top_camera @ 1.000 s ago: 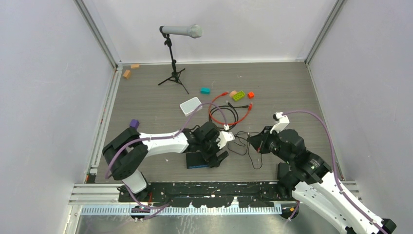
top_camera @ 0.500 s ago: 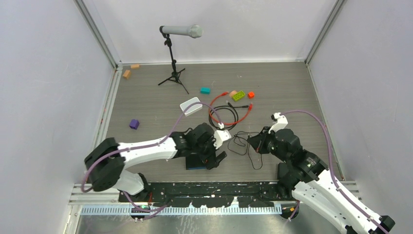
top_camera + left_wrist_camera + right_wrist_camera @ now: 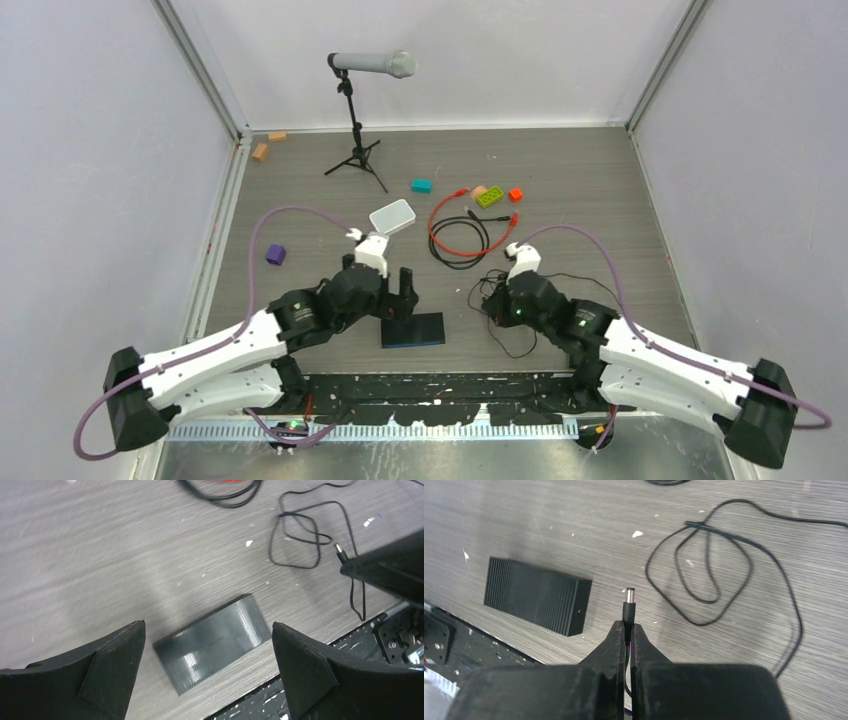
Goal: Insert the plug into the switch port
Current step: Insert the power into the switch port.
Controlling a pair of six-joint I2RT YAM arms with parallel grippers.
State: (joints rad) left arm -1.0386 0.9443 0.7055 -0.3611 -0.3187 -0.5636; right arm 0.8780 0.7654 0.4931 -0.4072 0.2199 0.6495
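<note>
The switch (image 3: 412, 331) is a flat black ribbed box with a blue near edge, lying by the table's front edge. A small round port (image 3: 579, 612) shows on its end face (image 3: 576, 607). My right gripper (image 3: 625, 626) is shut on a black barrel plug (image 3: 629, 600) ending a thin black cable (image 3: 704, 565). The plug tip sticks out past the fingertips, a short way right of the switch (image 3: 536, 595) and apart from it. My left gripper (image 3: 207, 624) hangs wide open above the switch (image 3: 212, 642), holding nothing. The right gripper (image 3: 487, 305) sits right of the switch, and the left gripper (image 3: 398, 298) at its back left.
A red cable (image 3: 440, 215) and a black coil (image 3: 470, 245) lie behind the switch. Further back are a white box (image 3: 391, 216), a microphone stand (image 3: 357, 130) and coloured blocks (image 3: 490, 197). A purple block (image 3: 276, 254) sits left. A black rail (image 3: 420, 385) runs along the front edge.
My left gripper has opened wide and drawn back left off the switch's right end. The right gripper has moved left with the plug, closer to the switch.
</note>
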